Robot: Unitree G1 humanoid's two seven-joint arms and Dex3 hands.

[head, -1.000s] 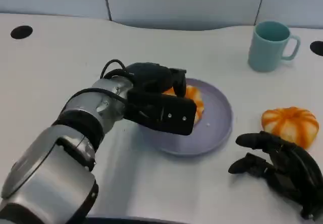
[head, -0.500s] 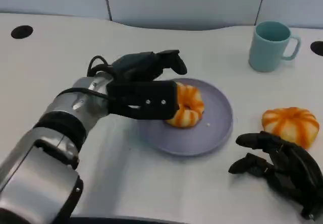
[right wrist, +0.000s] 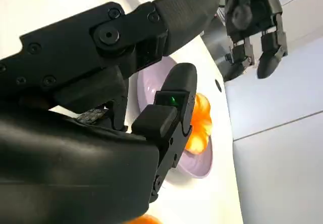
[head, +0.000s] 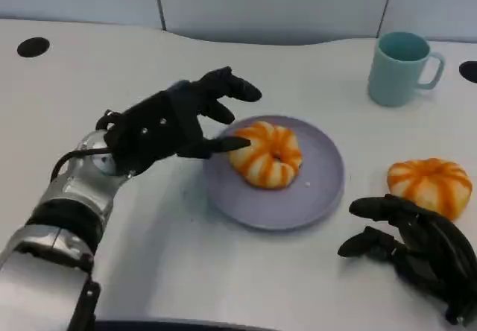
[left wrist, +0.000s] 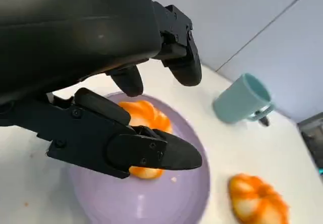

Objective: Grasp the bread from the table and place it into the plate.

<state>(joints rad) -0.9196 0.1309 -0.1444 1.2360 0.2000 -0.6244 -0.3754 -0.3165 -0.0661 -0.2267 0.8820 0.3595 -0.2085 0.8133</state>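
Note:
A round orange-and-white striped bread point(head: 267, 153) lies on the purple plate point(head: 317, 191), left of its middle. My left hand point(head: 179, 122) hovers just left of the plate with its fingers spread, holding nothing and a small gap from the bread. The left wrist view looks past the black fingers point(left wrist: 151, 151) at the same bread point(left wrist: 140, 114) on the plate point(left wrist: 166, 199). My right hand point(head: 414, 245) hovers low over the table at the lower right, fingers apart, holding nothing. The right wrist view shows the bread point(right wrist: 200, 125), the plate point(right wrist: 194, 164) and my left hand point(right wrist: 252, 22) beyond them.
A second striped bread point(head: 428, 184) lies on the table right of the plate, just beyond my right hand. A teal mug point(head: 399, 66) stands at the back right. Black round holes point(head: 31, 47) mark the table's far corners.
My left hand has risen away from the bread on the plate and drawn back a little to the left. The right hand has stayed still.

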